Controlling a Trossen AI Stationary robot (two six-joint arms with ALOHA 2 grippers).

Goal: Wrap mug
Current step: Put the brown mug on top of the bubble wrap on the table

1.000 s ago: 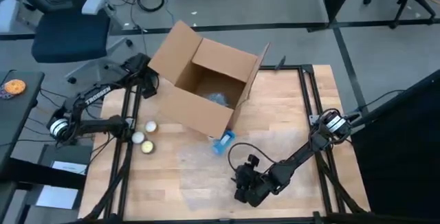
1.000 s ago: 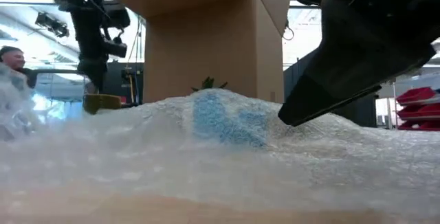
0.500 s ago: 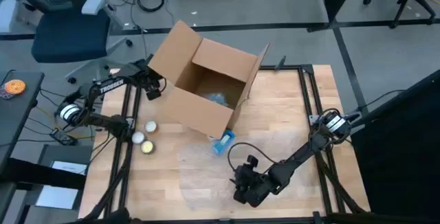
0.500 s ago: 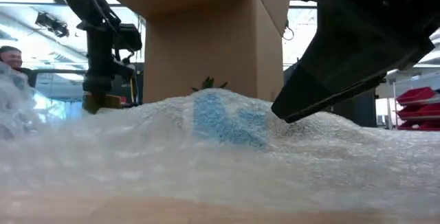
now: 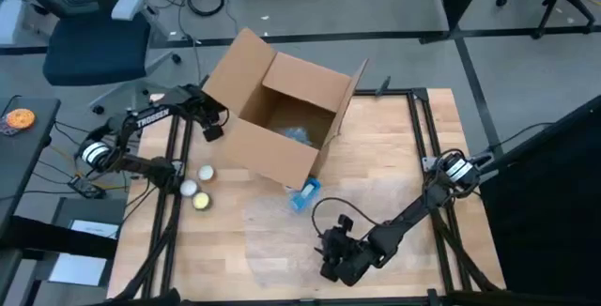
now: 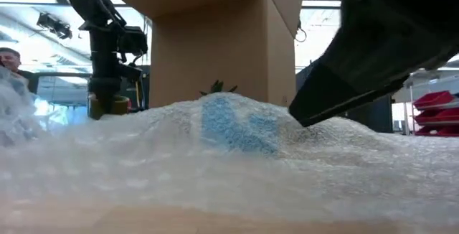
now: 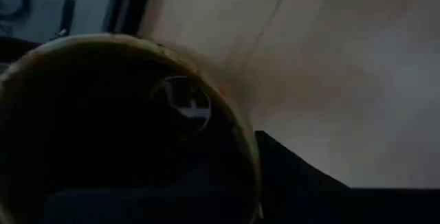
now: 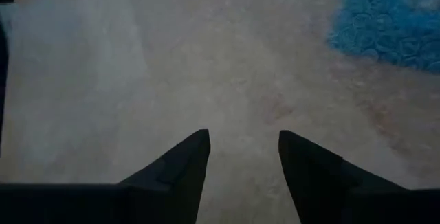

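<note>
An olive mug [image 6: 107, 107] hangs under my left gripper [image 6: 107, 95], which is shut on it at the table's far left, beside the cardboard box [image 5: 282, 118]. In the left wrist view the mug's [image 7: 124, 135] dark inside fills the picture's lower left. A clear sheet of bubble wrap [image 5: 277, 231] lies spread on the table's near middle, over a blue thing [image 6: 237, 123]. My right gripper [image 8: 242, 157] stands open low over the wrap's near right part [image 5: 334, 261]. Whether its fingertips touch the wrap, I cannot tell. My left gripper holds the mug at its rim [image 7: 242, 138] from above, fingers pointing down. One dark finger [image 7: 306, 183] shows outside the wall; the other is lost in the dark inside. The mug stays upright below the fingers; the bubble wrap hides its base in the low view.
The open cardboard box stands upright at the table's far middle, with something pale inside it. Three small round white things [image 5: 197, 189] sit at the table's left edge. A person [image 6: 8, 58] shows beyond the table in the low view. The table's far right part is bare wood [image 5: 404, 165].
My left gripper has carried the mug from the table's far left corner toward the right and near, along the box's left side, the mug staying upright.
</note>
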